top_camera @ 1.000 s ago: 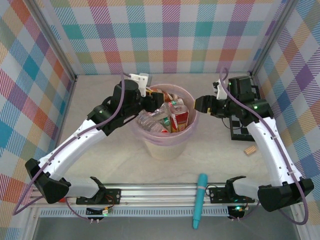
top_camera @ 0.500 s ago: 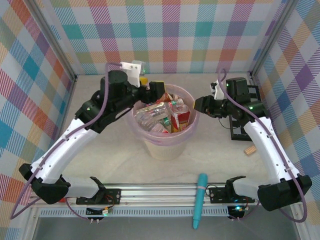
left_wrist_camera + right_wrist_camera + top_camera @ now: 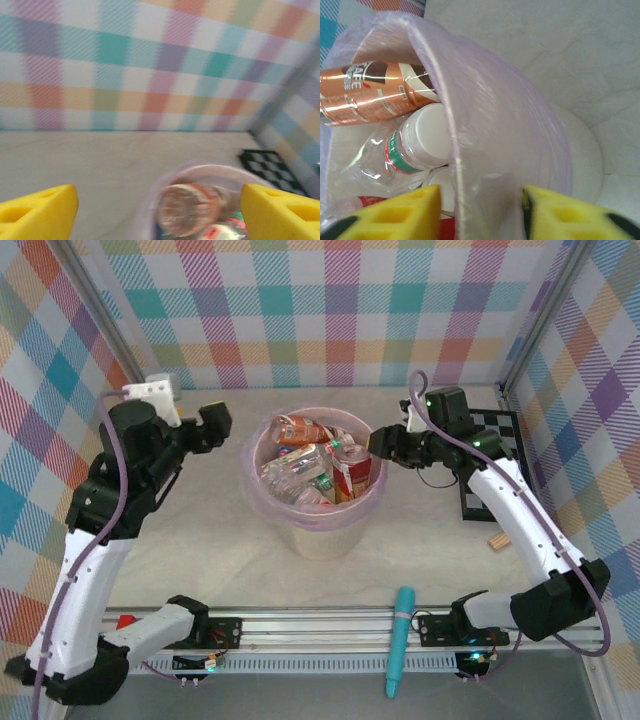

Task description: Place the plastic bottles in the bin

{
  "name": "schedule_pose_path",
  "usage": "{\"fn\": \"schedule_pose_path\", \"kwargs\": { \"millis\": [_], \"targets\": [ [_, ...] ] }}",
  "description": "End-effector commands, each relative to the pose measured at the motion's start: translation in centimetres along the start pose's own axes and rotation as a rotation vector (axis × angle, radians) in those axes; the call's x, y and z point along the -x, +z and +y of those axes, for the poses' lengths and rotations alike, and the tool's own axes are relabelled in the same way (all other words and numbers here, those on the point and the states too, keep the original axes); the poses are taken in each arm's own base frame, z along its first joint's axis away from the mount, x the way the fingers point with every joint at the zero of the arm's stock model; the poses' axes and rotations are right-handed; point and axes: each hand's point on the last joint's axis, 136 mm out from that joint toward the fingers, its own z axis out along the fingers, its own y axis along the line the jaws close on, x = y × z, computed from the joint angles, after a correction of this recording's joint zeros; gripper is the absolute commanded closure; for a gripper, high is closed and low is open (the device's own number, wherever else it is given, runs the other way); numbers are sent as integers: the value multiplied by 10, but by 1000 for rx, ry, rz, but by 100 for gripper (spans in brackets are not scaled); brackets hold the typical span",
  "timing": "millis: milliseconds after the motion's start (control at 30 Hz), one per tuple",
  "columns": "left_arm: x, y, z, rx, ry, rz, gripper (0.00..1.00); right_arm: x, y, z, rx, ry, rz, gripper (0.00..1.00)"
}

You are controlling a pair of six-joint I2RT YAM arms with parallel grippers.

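Done: the small plastic bottles [image 3: 305,468], clear and copper-brown, lay in the round pale pink-lined bin [image 3: 322,536].
Remaining: seemingly nothing; no bottle was on the counter [image 3: 200,540].
Left hand [image 3: 213,427]: wide apart, empty.
Right hand [image 3: 380,447]: parted astride the rim, holding nothing.

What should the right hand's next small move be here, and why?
Probably lift the right hand up and away from the bin. Its fingers stand apart astride the bag-lined rim, holding nothing; the plastic bottles lie inside, and the left hand is open, off to the bin's side.

Robot lab cell, plaid walls [image 3: 340,310], aluminium rail [image 3: 330,625]
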Motion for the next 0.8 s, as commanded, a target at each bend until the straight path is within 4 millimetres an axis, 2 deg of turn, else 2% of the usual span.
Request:
{"fn": "schedule_pose_path", "kwargs": {
  "millis": [0, 67, 100, 233, 333, 433, 533, 633, 767],
  "targets": [
    [-42, 22, 41, 120, -41, 124, 8, 35, -33, -1, -32, -56, -119, 32],
    [-61, 35, 63, 172, -69, 149, 0, 49, -46, -17, -89, -75, -169, 3],
    [-67, 41, 74, 205, -80, 143, 0, 54, -50, -29, -140, -99, -192, 0],
    [-110, 61, 125, 383, -79, 139, 0, 61, -50, -85, -345, -169, -221, 1],
    [-142, 72, 151, 484, -54, 161, 0, 58, -43, -131, -472, -205, -255, 0],
    [-171, 82, 165, 523, -38, 175, 0, 48, -30, -174, -535, -225, -313, 0],
    [-193, 89, 174, 529, -27, 156, 0, 39, -16, -205, -580, -250, -335, 0],
    [-214, 97, 177, 507, -8, 146, 0, 30, 0, -229, -611, -276, -334, 0],
    [-232, 111, 178, 462, -6, 110, 0, 22, 17, -253, -632, -311, -367, 1]
  ]
}}
